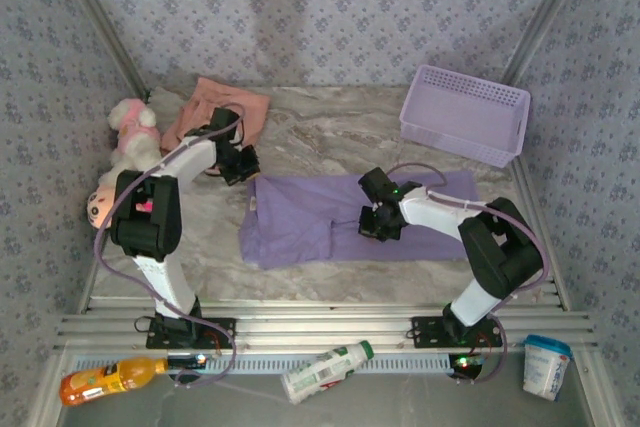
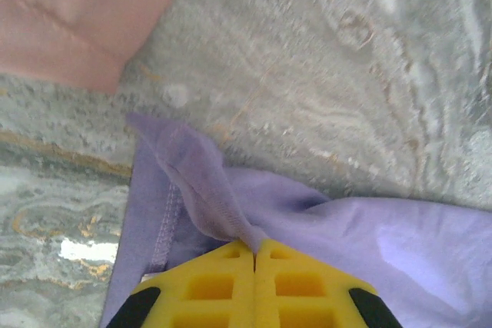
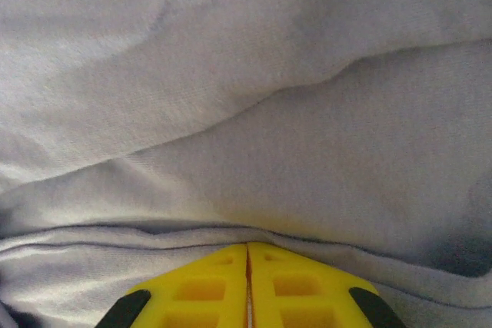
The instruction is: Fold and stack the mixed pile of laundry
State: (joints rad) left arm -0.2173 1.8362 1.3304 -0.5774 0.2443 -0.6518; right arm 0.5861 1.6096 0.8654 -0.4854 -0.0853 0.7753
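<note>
Pinching a corner of the lavender shirt [image 1: 300,222], the left tool [image 2: 254,245] is clamping shut on it. Right tool [image 3: 247,247] is at a mid-shirt fold, still slightly open. Shirt's lying across the tabletop [image 1: 330,137], pink shorts [image 1: 235,107] sitting far-left.

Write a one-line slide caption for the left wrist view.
Left gripper shut on a fold of the lavender shirt; salmon-pink shorts lie beyond on the table.

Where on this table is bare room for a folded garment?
The table is bare at the back, between the shorts and the basket, and in a patch between the left arm and the shirt. The left edge is crowded by plush toys.
</note>
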